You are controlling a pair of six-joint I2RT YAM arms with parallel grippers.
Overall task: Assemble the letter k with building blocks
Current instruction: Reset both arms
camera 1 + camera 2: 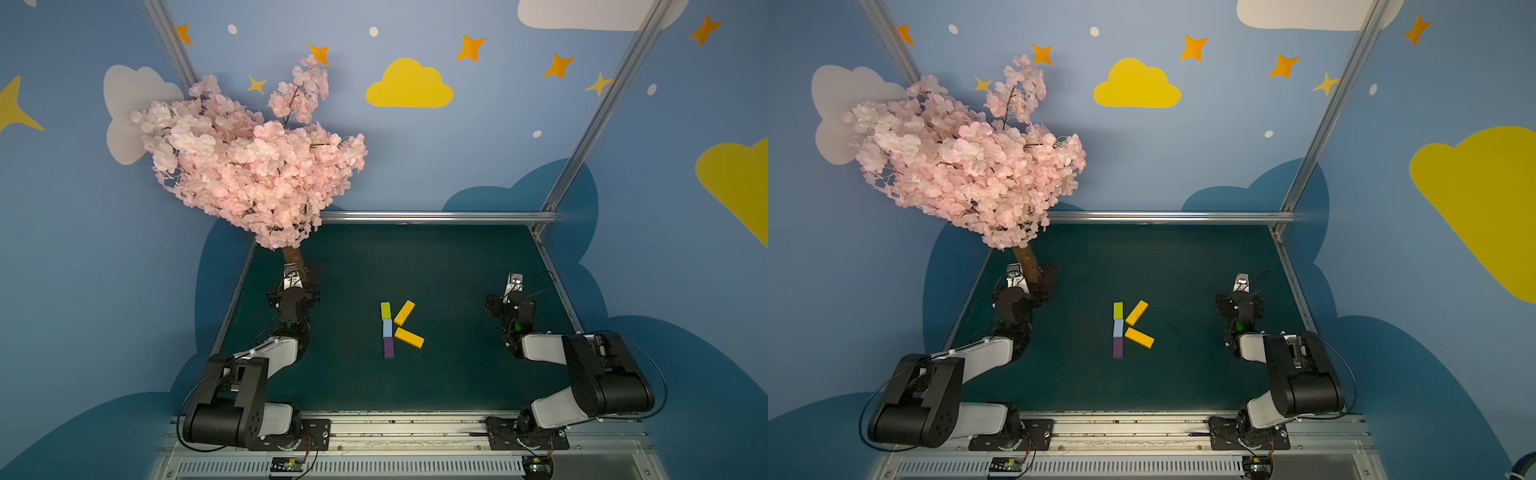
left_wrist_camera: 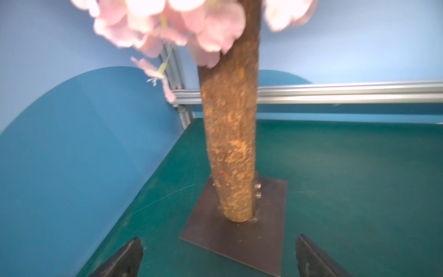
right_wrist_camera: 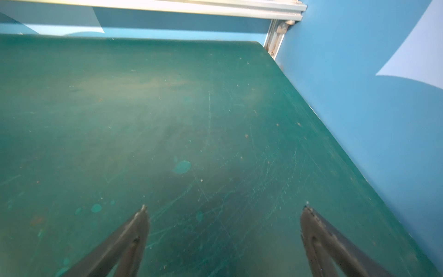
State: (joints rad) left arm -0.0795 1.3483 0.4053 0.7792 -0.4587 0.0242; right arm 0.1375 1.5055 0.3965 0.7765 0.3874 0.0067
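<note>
While left claw (image 2: 218,237) and right claw (image 3: 224,206) gape empty, letter k (image 1: 387,328) on scuffed green mat (image 1: 457,270), cloud-painted walls (image 1: 498,145).

A pink blossom tree (image 1: 249,166) (trunk (image 2: 230,144) on a square plate (image 2: 239,244)) stands on the green table (image 1: 457,270).

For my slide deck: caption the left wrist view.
Open left claw faces the tree trunk on its base plate.

Top views dim with curved edges; wrist-view blossoms (image 2: 153,21) blurred.
</note>
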